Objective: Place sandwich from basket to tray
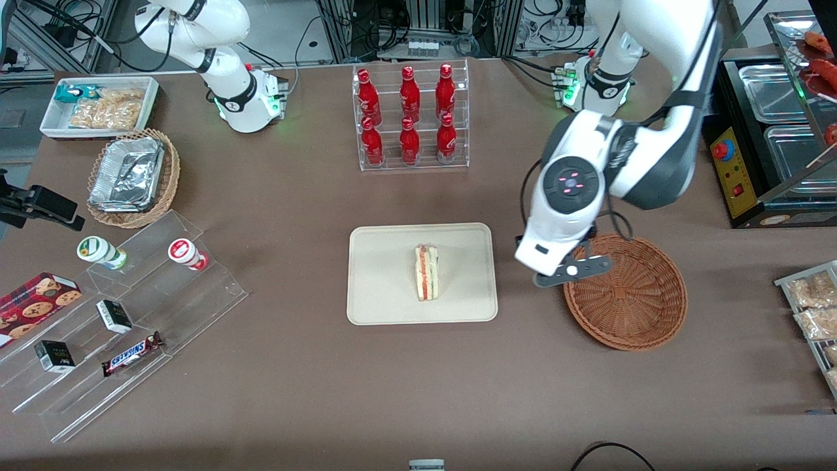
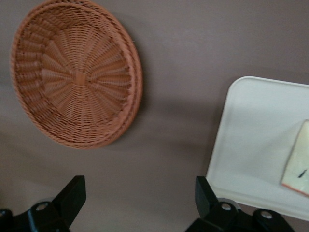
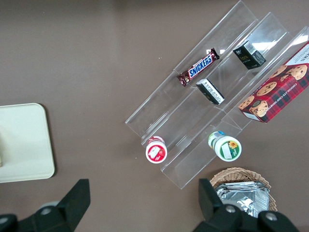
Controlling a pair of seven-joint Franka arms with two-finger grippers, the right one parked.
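Brown matte covering spreads over the whole desk [image 1: 314, 405], with cables and rack frames along its far edge. Near the middle lies the tray [image 1: 379, 288], cream and low-rimmed, and the sandwich [image 1: 427, 272] rests on it, a pale wedge with its red-orange stripe running lengthwise between the bread layers, set roughly in the tray's centre and clear of the rim. Beside the tray, toward the working arm's end of the desk, sits the basket [image 1: 637, 307]; its woven bowl shows nothing inside in either the front view or the left wrist view.

The tool [image 2: 140, 203] hangs in the air over the bare strip of desk between basket and tray, just above the basket's rim as the front view shows it. Its two fingers stand wide apart with nothing between them, and they touch neither the sandwich nor the wicker.

Judging from how things lie, the task looks essentially done: the sandwich is out of the basket, lies flat on the tray, and is let go. What may be left is only for the arm to draw off to a resting pose.

A clear rack of red bottles [image 1: 410, 118] stands farther from the front camera than the tray.
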